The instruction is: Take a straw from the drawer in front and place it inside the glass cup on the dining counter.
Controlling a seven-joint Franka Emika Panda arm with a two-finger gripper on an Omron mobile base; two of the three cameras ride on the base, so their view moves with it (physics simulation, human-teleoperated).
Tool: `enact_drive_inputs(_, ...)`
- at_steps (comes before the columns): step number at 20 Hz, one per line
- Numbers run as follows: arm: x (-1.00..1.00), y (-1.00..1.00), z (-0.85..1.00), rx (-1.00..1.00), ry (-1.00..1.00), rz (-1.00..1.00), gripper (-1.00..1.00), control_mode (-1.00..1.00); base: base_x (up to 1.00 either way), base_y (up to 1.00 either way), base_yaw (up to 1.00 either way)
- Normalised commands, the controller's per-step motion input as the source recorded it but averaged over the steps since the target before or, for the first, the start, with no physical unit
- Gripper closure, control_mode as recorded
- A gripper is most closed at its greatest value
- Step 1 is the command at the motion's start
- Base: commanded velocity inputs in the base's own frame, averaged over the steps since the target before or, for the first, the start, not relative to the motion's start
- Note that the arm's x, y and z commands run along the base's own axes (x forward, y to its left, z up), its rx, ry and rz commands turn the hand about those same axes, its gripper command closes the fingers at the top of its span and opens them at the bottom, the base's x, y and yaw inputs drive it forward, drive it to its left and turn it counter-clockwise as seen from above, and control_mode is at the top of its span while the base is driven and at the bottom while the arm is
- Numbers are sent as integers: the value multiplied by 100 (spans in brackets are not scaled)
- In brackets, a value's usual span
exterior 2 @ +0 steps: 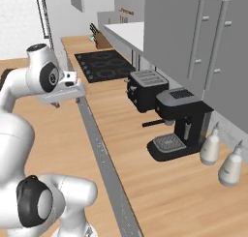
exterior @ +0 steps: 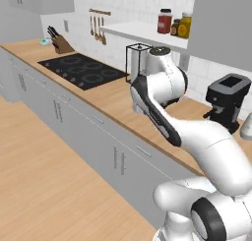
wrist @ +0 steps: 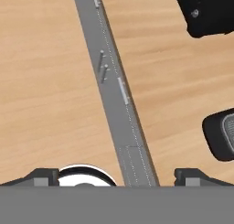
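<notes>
Two fingertips [wrist: 43,176]: dark, at opposite ends of the hand view's bottom edge, nothing between them.
Gripper [wrist: 117,178]: spread wide and empty; it points straight down over the front edge of the counter [exterior 2: 145,183].
Drawer [wrist: 119,99]: directly under the gripper, a little ahead of the fingertips. It is pushed in, flush with the row of grey fronts.
Drawer look: seen edge-on from above, a narrow light grey strip between the wood counter and the wood floor [wrist: 45,81]. Its inside is hidden.
Handle [wrist: 123,91]: slim pale metal bar lying along the strip, beyond the fingertips.
Door handles [wrist: 103,66]: a pair of short bars farther along the same strip.
Toaster [exterior 2: 145,88]: black, on the counter, off to the gripper's right and ahead.
Coffee machine [exterior 2: 181,120]: black, right of the gripper, nearer the base than the toaster.
</notes>
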Motion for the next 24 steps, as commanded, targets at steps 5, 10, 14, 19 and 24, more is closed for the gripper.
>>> enact_drive_inputs(5, 48, 80, -75, -36, 0, 0, -100, -100, 0, 0, 0)
enact_drive_inputs(10, 39, 55, -89, -38, 1, -3, -100, -100, 0, 0, 0)
enact_drive_inputs(14, 14, 43, -88, -40, 0, -10, -100, -100, 0, 0, 0)
enact_drive_inputs(19, 3, 5, -82, -32, 0, -14, -100, -100, 0, 0, 0)
enact_drive_inputs(24, 19, -27, -69, -20, 0, -16, -100, -100, 0, 0, 0)
